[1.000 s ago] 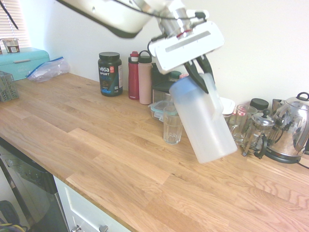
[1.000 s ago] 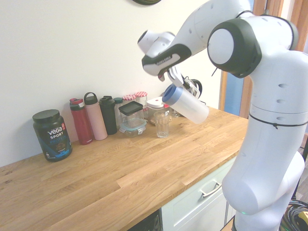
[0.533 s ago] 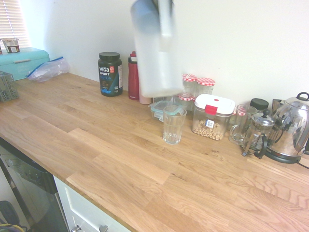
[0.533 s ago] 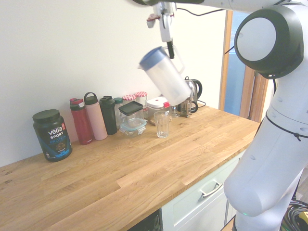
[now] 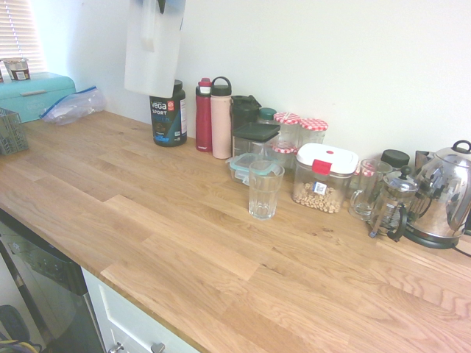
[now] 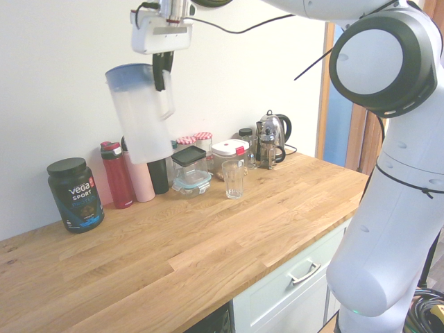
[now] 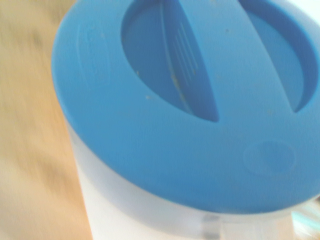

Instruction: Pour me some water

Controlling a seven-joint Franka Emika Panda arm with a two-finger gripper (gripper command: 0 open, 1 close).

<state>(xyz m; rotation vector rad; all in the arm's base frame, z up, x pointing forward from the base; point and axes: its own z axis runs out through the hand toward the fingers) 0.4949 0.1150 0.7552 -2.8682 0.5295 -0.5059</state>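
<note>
Pitcher (image 6: 142, 111): hangs near upright, high above the counter (image 5: 176, 228), well left of the glass.
My gripper (image 6: 162, 68): clamped on its handle.
Progress: glass (image 5: 263, 189) looks empty; pouring motion done, setting the pitcher down remains, I judge.
Count: one pitcher, one glass.

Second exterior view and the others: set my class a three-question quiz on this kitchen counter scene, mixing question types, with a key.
1. True or false: the translucent plastic pitcher with the blue lid rests on the wooden counter.
2. What holds the pitcher's handle?
A. the gripper
B. nothing
3. Fill in: the clear drinking glass stands on the ____.

Key: 1 false, it hangs in the air; 2 A; 3 counter.
</note>
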